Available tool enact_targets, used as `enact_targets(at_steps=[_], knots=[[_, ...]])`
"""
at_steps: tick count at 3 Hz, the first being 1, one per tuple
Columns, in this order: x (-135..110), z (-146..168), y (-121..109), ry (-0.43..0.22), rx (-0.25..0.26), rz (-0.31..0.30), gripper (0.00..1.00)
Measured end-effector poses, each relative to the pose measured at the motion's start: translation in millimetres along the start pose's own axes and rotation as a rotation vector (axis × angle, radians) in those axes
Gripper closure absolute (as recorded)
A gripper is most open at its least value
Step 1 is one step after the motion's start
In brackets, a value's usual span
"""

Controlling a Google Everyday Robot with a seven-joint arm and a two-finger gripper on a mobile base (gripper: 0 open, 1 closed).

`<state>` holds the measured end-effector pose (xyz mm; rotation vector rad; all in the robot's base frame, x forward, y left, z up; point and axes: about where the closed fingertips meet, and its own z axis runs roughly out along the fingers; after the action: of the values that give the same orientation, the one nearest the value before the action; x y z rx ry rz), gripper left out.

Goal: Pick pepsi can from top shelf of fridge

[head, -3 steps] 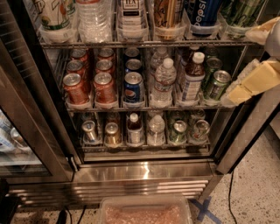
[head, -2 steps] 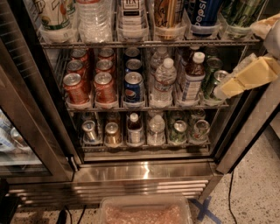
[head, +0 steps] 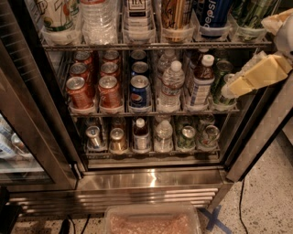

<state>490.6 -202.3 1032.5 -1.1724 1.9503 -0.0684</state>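
Tall dark-blue pepsi can (head: pixel 211 16) stands right of centre on the silver wire top shelf (head: pixel 151 45) of the stainless-steel fridge (head: pixel 151 180), while the yellowish gripper (head: pixel 234 87) hangs lower right, spread or closed I cannot tell.

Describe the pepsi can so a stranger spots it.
In the fridge, go to the top shelf, second tray from the right. The pepsi can is dark blue with white lettering, between a gold can and green drinks; the gripper sits below-right.
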Motion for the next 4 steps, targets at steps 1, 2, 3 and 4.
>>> enact_targets(at_steps=[1, 2, 3, 4], knots=[[-1, 4, -3, -0.025, 0.036, 0.018, 0.0], [-1, 16, -14, -0.071, 0.12, 0.076, 0.0], [-9, 27, -31, -0.127, 0.23, 0.124, 0.04], [-19, 28, -54, -0.189, 0.339, 0.161, 0.19]])
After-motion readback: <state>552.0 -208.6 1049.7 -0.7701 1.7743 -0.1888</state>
